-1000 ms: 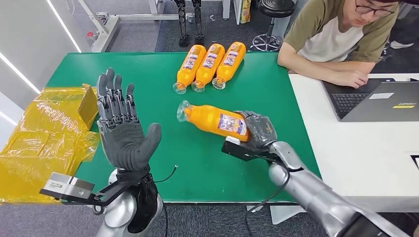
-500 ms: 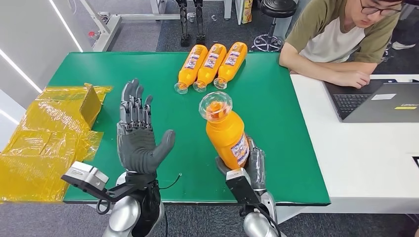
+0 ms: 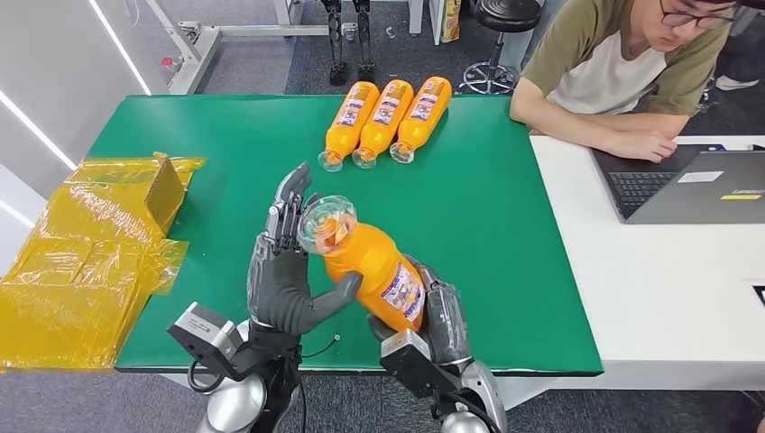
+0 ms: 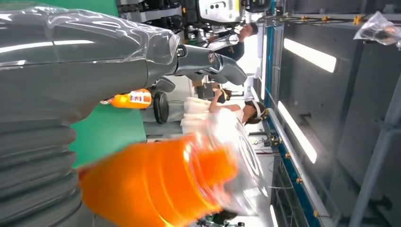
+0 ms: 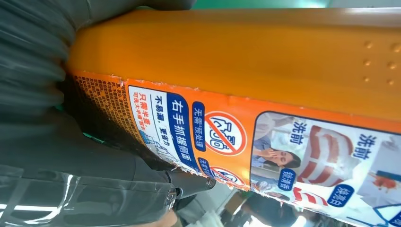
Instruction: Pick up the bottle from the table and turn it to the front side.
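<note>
Both hands meet at the bottle [image 3: 365,262], which is off the table [image 3: 505,234] and tilted, cap end up and away from the robot. The right hand [image 3: 433,316] grips its lower body; the left hand [image 3: 287,280] cups the upper part, thumb on its near side, though whether it truly clamps is hard to tell. Pick-up looks done. The label faces up toward the head camera.

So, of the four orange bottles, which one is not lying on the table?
The bottle near the table's front edge: the right hand holds it lifted and tilted, the left hand beside it. The other three bottles lie side by side at the back.
</note>
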Available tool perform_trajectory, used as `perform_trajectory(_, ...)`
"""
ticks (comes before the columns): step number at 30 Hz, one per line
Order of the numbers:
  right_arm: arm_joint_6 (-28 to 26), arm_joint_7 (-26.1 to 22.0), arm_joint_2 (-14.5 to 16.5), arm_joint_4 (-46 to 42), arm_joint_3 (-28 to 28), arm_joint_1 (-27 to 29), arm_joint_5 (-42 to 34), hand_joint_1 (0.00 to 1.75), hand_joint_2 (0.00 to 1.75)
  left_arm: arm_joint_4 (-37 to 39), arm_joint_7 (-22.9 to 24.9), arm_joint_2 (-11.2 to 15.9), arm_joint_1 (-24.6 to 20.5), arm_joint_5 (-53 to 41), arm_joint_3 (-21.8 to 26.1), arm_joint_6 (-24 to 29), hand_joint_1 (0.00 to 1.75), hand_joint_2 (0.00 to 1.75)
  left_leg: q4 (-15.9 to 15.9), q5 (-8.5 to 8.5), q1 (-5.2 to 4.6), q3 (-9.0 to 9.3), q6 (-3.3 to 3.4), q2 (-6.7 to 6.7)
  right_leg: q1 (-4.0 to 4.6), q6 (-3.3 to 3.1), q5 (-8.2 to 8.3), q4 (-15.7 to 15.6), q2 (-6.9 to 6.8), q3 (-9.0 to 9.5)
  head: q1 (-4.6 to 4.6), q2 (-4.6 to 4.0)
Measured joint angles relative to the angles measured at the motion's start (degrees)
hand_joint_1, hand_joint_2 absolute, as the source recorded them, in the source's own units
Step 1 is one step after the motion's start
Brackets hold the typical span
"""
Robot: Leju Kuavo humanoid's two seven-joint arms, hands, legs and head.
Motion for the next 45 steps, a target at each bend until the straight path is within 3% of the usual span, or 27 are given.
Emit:
perform_trajectory(12,6.95,0.79,-2.59,-1.14,1.21,-0.06,3.08,1.74,1.75,-0.16,-0.09,0.14,1.38,-1.70,1.35,-1.95,0.00,1.75,0.01,0.00,0.00,0.00,0.00,0.00,0.00,0.00,0.01,0.00,0.00,0.02,0.00,0.00)
perform_trajectory(13,7.27,0.75,-2.79,-1.11,1.30,-0.35,3.37,1.74,1.75,-0.26,-0.08,0.14,1.58,-2.00,1.50,-2.42,0.06,1.75,0.01,0.00,0.00,0.00,0.00,0.01,0.00,0.00,0.01,0.00,0.00,0.02,0.00,0.00)
perform_trajectory(17,7.16,0.45,-3.39,-0.91,1.40,-1.28,4.75,1.74,1.75,-0.44,-0.08,0.14,2.02,-2.65,2.10,-4.47,1.73,1.75,0.01,0.00,0.00,0.00,0.00,0.01,0.00,0.00,0.01,0.00,0.00,0.02,0.00,0.00)
perform_trajectory(25,2.43,0.08,-3.70,0.00,1.60,-3.55,9.01,1.73,1.75,-0.43,0.02,-0.48,1.46,-2.12,2.20,-10.13,1.75,1.75,0.01,0.01,0.00,0.02,0.00,0.02,0.00,0.00,0.01,0.00,0.01,0.01,0.00,0.00)
perform_trajectory(39,-1.68,-0.32,-2.71,2.23,1.95,-5.28,12.28,1.68,1.75,0.20,-0.10,-0.97,0.12,-1.03,2.18,-12.09,1.75,1.75,0.01,0.01,0.00,0.03,-0.01,0.04,0.00,0.00,0.01,0.01,0.02,0.00,0.00,0.00)
perform_trajectory(40,-1.85,-0.31,-2.62,2.32,1.95,-5.33,12.40,1.47,1.75,0.29,-0.13,-0.98,-0.04,-1.03,2.18,-12.36,1.75,1.75,0.01,0.01,0.00,0.03,-0.01,0.04,0.00,0.00,0.01,0.01,0.02,0.00,0.00,0.00)
perform_trajectory(43,-2.25,-0.15,-2.45,2.50,1.95,-5.51,12.60,0.22,1.75,0.76,-0.21,-1.14,-0.71,-1.03,2.17,-12.97,1.75,1.75,0.01,0.01,0.00,0.03,-0.01,0.05,0.00,0.00,0.01,0.00,0.02,0.01,-0.01,0.00)
perform_trajectory(44,-2.38,-0.05,-2.38,2.54,1.95,-5.54,12.72,0.00,1.75,1.01,-0.17,-1.24,-0.98,-1.01,2.16,-13.05,1.75,1.75,0.01,0.01,0.00,0.03,0.00,0.04,0.00,0.00,0.02,0.01,0.02,0.01,-0.01,0.00)
perform_trajectory(45,-2.47,0.04,-2.28,2.57,1.95,-5.53,12.89,0.00,1.75,1.29,-0.03,-1.32,-1.23,-0.90,2.16,-13.05,1.75,1.75,0.01,0.01,-0.01,0.04,-0.01,0.04,0.00,0.00,0.02,0.01,0.02,0.01,-0.01,0.00)
